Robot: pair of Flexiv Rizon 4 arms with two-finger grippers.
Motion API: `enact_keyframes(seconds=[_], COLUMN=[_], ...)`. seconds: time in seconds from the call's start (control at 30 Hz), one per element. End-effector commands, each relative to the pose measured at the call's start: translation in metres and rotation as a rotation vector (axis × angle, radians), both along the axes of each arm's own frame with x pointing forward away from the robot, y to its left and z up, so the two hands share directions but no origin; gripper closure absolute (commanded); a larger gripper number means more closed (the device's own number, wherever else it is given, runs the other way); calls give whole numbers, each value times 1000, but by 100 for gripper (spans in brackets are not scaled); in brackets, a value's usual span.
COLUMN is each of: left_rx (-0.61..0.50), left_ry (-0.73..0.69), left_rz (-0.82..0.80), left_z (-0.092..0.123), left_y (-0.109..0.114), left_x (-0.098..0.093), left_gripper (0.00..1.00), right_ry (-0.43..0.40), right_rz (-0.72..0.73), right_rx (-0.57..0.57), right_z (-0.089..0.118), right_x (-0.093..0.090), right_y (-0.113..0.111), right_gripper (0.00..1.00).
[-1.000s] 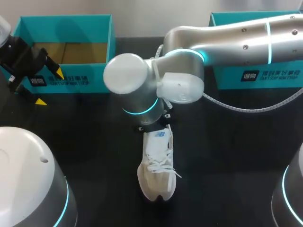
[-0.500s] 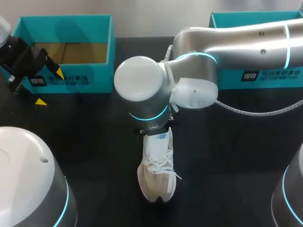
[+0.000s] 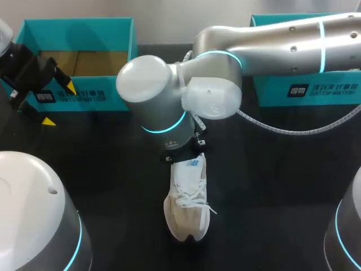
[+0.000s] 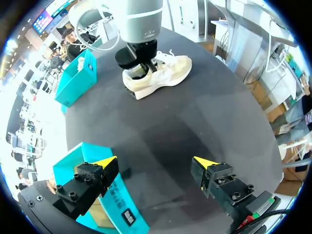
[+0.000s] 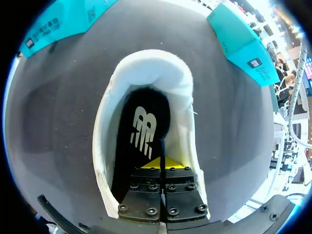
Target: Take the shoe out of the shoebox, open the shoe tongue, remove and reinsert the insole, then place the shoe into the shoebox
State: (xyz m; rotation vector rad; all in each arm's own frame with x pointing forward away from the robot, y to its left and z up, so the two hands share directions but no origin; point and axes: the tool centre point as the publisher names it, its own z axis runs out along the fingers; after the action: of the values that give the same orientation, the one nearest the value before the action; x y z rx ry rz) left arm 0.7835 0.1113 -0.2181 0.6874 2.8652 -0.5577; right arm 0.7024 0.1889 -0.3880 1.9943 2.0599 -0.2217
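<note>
The white and beige shoe [image 3: 188,203] lies on the black table, toe toward the front edge. My right arm [image 3: 169,113] stands over its heel and hides its own gripper in the head view. In the right wrist view my right gripper [image 5: 163,165] is shut, its tips down inside the shoe's opening [image 5: 151,68] on the black insole [image 5: 144,126]. Nothing shows between the fingers. My left gripper [image 3: 59,104] hangs open and empty at the far left, in front of the open teal shoebox [image 3: 79,93]. In the left wrist view, the left gripper [image 4: 155,162] faces the shoe [image 4: 163,73] from a distance.
A second teal box [image 3: 304,90] stands at the back right, under my right arm. A grey cable [image 3: 293,131] trails from that arm over the table. Bare black table [image 3: 113,186] lies to the left of the shoe.
My right arm's wrist swung a little to the right and then back left over the heel. The shoe stayed almost in place. The left arm has not moved.
</note>
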Motion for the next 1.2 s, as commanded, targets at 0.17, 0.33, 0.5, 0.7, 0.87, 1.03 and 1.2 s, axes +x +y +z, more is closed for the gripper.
enact_keyframes(seconds=[0.17,0.33,0.5,0.7,0.87,1.03,1.2], left_rx=[4,4,4,4,4,4,4], left_ry=[-1,-1,-1,-1,-1,-1,-1], left_rz=[0,0,0,0,0,0,0], left_z=[0,0,0,0,0,0,0], left_y=[0,0,0,0,0,0,0], left_x=[-1,-1,-1,-1,-1,-1,-1], left_gripper=[0,0,0,0,0,0,0], right_ry=[-151,-115,-93,-132,-240,-300,-340], right_rz=[-465,-465,-420,-418,-392,-351,-333], right_rx=[-127,-55,101,123,134,145,138], right_z=[-30,-39,-39,-28,-1,15,14], right_x=[-4,-5,-7,-7,0,13,22], right_y=[3,3,16,20,20,25,26], right_gripper=[100,100,100,100,100,100,100])
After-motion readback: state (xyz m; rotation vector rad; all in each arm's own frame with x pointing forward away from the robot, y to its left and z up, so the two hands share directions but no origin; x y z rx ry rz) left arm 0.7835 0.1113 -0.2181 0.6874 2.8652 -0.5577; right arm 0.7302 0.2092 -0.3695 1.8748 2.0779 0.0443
